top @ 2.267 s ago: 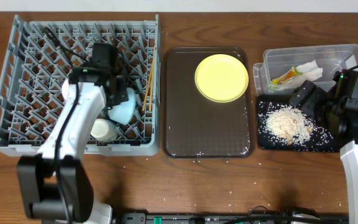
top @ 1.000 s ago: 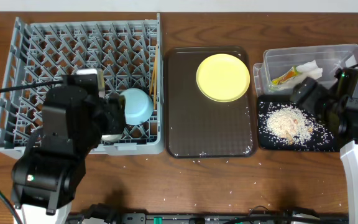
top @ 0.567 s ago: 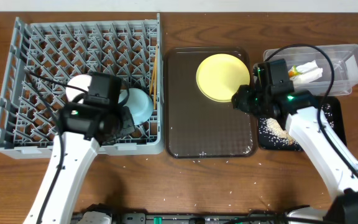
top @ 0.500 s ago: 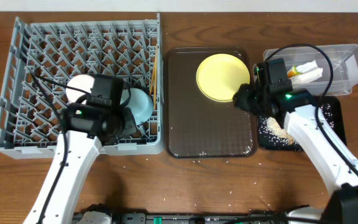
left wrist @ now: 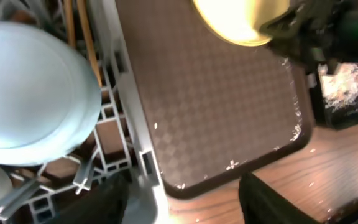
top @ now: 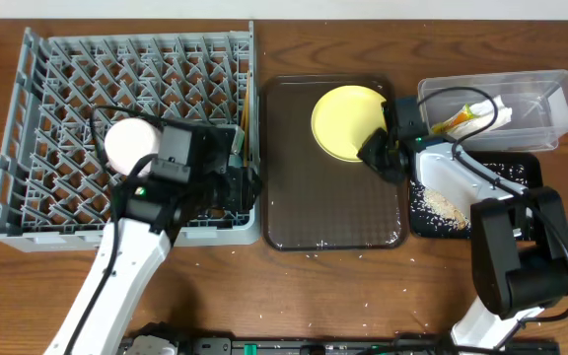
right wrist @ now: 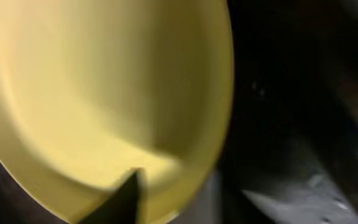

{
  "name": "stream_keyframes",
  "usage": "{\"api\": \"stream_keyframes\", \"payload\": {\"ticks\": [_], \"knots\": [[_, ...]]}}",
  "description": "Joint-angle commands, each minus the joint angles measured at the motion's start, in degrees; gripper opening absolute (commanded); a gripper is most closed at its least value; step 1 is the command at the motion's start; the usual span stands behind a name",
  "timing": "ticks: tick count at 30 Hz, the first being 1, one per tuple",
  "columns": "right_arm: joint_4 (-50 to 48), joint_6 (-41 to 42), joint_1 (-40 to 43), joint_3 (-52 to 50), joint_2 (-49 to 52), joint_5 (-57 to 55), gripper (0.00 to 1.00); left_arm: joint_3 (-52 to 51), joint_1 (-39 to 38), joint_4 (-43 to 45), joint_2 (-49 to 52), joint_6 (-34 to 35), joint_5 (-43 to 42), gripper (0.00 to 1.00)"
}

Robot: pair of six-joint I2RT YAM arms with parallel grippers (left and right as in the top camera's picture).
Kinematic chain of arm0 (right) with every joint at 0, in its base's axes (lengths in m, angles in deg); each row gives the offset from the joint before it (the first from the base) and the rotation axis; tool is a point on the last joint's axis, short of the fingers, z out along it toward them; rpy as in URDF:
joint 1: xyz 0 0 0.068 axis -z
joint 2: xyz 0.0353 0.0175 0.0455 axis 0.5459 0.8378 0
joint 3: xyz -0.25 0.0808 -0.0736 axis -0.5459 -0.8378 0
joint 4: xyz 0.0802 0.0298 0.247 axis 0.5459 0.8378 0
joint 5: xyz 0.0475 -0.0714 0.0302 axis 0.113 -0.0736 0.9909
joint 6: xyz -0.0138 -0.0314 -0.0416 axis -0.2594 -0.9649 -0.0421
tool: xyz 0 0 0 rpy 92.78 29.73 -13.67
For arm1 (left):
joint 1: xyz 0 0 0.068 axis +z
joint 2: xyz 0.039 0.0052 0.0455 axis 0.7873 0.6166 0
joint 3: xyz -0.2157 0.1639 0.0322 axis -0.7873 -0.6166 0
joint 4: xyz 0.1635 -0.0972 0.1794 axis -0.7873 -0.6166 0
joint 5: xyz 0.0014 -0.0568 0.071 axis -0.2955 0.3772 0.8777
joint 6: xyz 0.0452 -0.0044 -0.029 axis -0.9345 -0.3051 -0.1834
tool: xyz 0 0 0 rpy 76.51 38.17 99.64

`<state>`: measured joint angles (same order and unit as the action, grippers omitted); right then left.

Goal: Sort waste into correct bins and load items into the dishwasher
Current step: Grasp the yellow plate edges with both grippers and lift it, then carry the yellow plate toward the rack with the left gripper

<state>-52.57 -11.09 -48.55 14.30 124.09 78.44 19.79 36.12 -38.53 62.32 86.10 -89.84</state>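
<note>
The yellow plate (top: 346, 122) lies at the far right of the dark brown serving tray (top: 314, 212). My right gripper (top: 373, 151) is closing on the plate's right rim. One dark finger (right wrist: 128, 198) lies on the plate (right wrist: 92, 93). My left gripper (top: 247, 187) hangs open and empty over the right edge of the grey dishwasher rack (top: 37, 108). The light blue bowl (left wrist: 30, 93) sits in the rack beside the wooden chopsticks (left wrist: 87, 43). A white bowl (top: 129, 145) stands in the rack. The clear tub (top: 535, 94) holds the white wrapper (top: 494, 111) and sachet (top: 454, 123).
The black tray (top: 521, 168) with loose rice (top: 447, 204) lies in front of the clear tub, partly under the right arm. Rice grains dot the brown tray's front edge (left wrist: 232, 165) and the wooden table (top: 363, 296).
The left gripper let go of the light blue bowl, opened and swung right to the rack's edge. The right arm reached from the bins to the yellow plate and began closing on its rim.
</note>
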Motion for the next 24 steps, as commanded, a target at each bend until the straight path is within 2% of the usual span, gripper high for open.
{"api": "stream_keyframes", "payload": {"ticks": [1, 5, 7, 8, 10, 13, 17, 21, 22, 23, 24], "knots": [[1.0, 2.5, -0.5, -0.2, 2.7, 0.5, 0.01, 0.0, -0.1, 1.4, -4.1, -2.5, 0.6, 0.62], [2.3, -2.0, 0.1, -0.2, 0.0, 7.1, 0.01, 0.0, 0.8, 4.4, -5.0, -0.3, 0.6, 0.66], [2.3, -8.0, 1.1, -0.2, -3.5, 9.7, 0.01, 0.0, 2.2, 6.4, -5.0, -0.1, -4.2, 0.69], [1.8, -14.5, 2.3, -0.2, -6.7, 12.2, 0.01, 0.0, 3.0, 7.6, -5.0, -0.1, -8.7, 0.73], [0.7, -24.5, 4.0, -0.2, -11.1, 18.7, 0.01, 0.0, 3.2, 8.7, -5.0, -0.1, -11.8, 0.76], [0.2, -33.9, 6.1, -0.2, -18.0, 29.3, 0.01, 0.0, 3.0, 9.7, -4.8, 0.0, -15.3, 0.77], [0.8, -39.5, 4.7, -0.2, -25.8, 35.4, 0.01, 0.0, 2.7, 9.7, -4.1, 0.4, -15.2, 0.78], [0.8, -41.0, 0.7, -0.2, -27.2, 35.2, 0.01, 0.0, 2.7, 11.8, -3.8, 3.6, -16.6, 0.78], [0.8, -41.8, -1.0, -0.2, -27.1, 35.2, 0.01, 0.0, 2.7, 12.9, -3.8, 3.6, -18.6, 0.77], [0.5, -42.4, -2.0, -0.2, -27.1, 35.2, 0.01, 0.0, 2.7, 12.9, -3.8, 3.6, -18.7, 0.71], [0.2, -42.4, -2.7, -0.2, -27.1, 35.3, 0.01, 0.0, 2.7, 12.9, -3.8, 3.6, -18.6, 0.59]]}}
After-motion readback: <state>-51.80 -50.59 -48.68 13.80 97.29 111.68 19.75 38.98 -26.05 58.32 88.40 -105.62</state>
